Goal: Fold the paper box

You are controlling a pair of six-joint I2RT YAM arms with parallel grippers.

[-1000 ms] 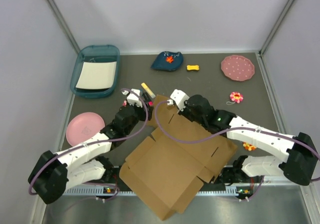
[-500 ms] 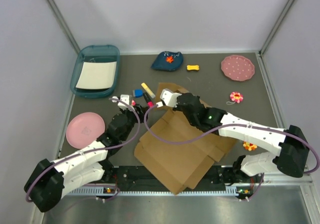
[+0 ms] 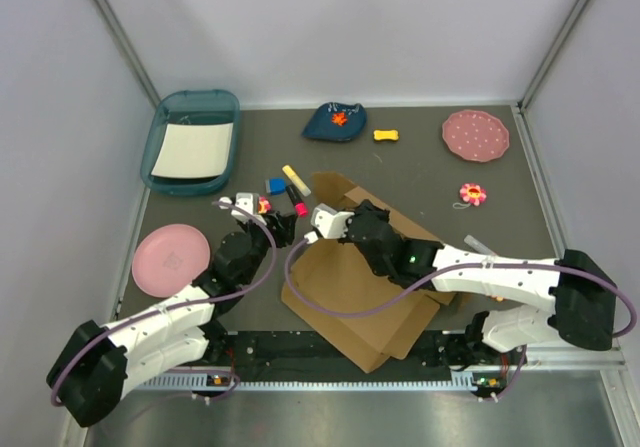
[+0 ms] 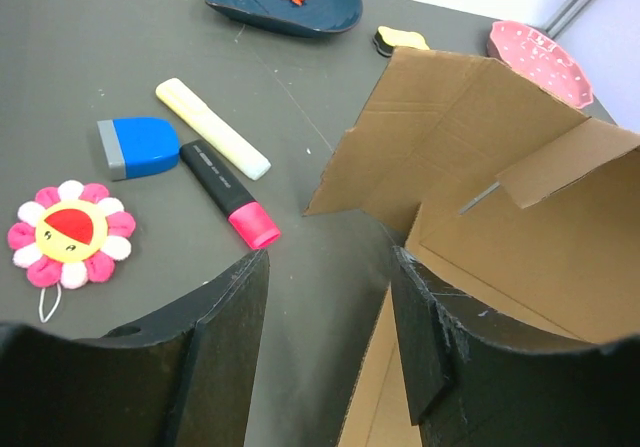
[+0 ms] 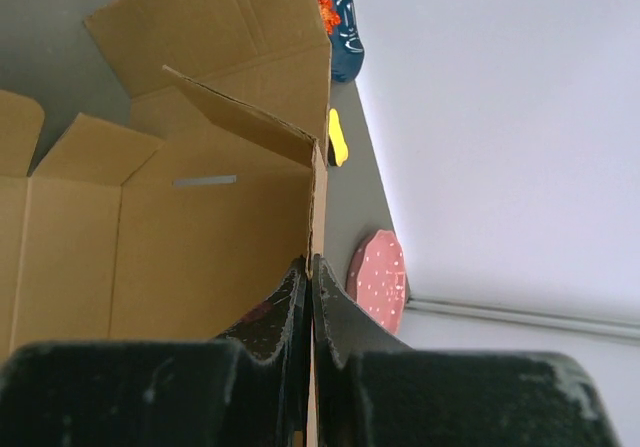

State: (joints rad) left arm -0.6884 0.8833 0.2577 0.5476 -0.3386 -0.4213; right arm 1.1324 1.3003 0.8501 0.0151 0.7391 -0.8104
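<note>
At the left edge of the bench (image 3: pixel 420 167) sit a teal tray (image 3: pixel 190 142) and a pink plate (image 3: pixel 170 257), both well clear of the work. Next comes the left tool (image 4: pixel 328 262): its fingers are spread and there is nothing between them. It hovers well above bare bench, just left of the far left part of the cardboard. Ahead of it lie a flower toy (image 4: pixel 65 235), a blue block (image 4: pixel 138 147), a yellow marker (image 4: pixel 212 127) and a pink-tipped marker (image 4: pixel 228 193), all apart from the cardboard.

In the middle, between the two arms, lies the paper box (image 3: pixel 360 277). The sheet is tilted up, and its long far right side is raised high, with one panel and its side flap standing up. The right tool (image 5: pixel 310 267) does the lifting. Its fingers are pressed together on the top edge of that raised panel, pinching the cardboard. Further right a dotted plate (image 3: pixel 475 134) sits by the back wall, out of the way.

I'd say the step in hand is raising the first wall — early in the fold, with the rest of the sheet not yet shaped. The next move seems to call for the free left tool to catch the loose side flap or brace the base, so the wall can be creased upright without the whole sheet sliding toward the markers.
</note>
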